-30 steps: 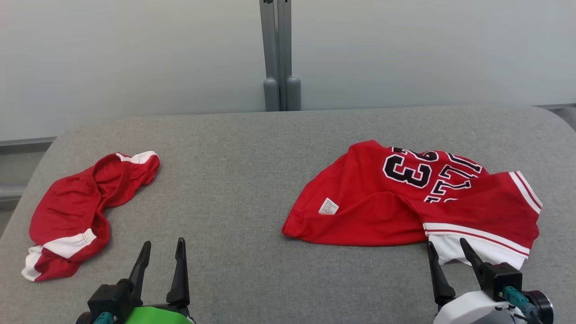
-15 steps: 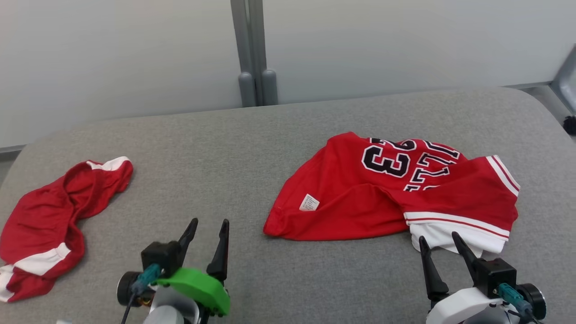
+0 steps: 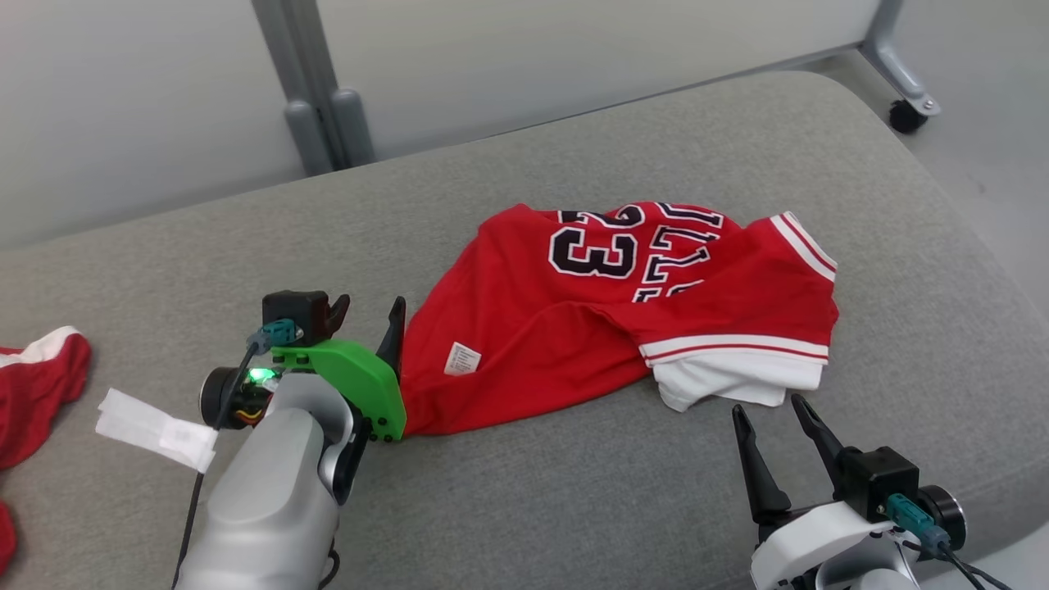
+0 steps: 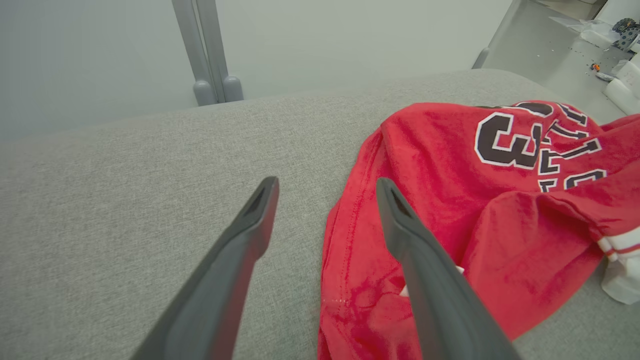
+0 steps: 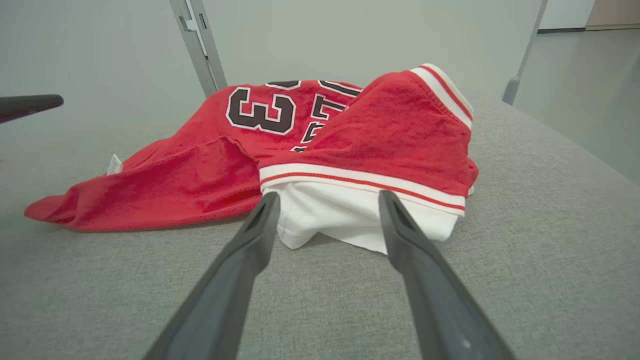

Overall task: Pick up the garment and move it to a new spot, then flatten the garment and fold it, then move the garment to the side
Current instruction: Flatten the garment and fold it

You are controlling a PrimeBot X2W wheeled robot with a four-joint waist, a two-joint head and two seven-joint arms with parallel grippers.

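The garment (image 3: 574,328) is a crumpled red jersey with a black 23 and white trim, lying on the grey padded table (image 3: 574,492). My left gripper (image 3: 369,307) stands open at the jersey's left hem. In the left wrist view, the left gripper (image 4: 327,182) has one finger over the red cloth (image 4: 450,210) and the other over bare table. My right gripper (image 3: 767,406) is open, just short of the jersey's white front corner. In the right wrist view, the right gripper (image 5: 328,196) points at that white part of the garment (image 5: 210,175). Nothing is held.
A second red and white cloth (image 3: 41,377) lies at the table's far left. A grey post (image 3: 315,98) stands behind the table, and a caster wheel (image 3: 905,115) is on the floor at the back right. The table's right edge (image 3: 975,246) curves away near the jersey.
The head camera has swung right, shifting the whole picture. My left gripper has moved forward and right, up to the jersey's left hem. The right gripper stays near the white corner.
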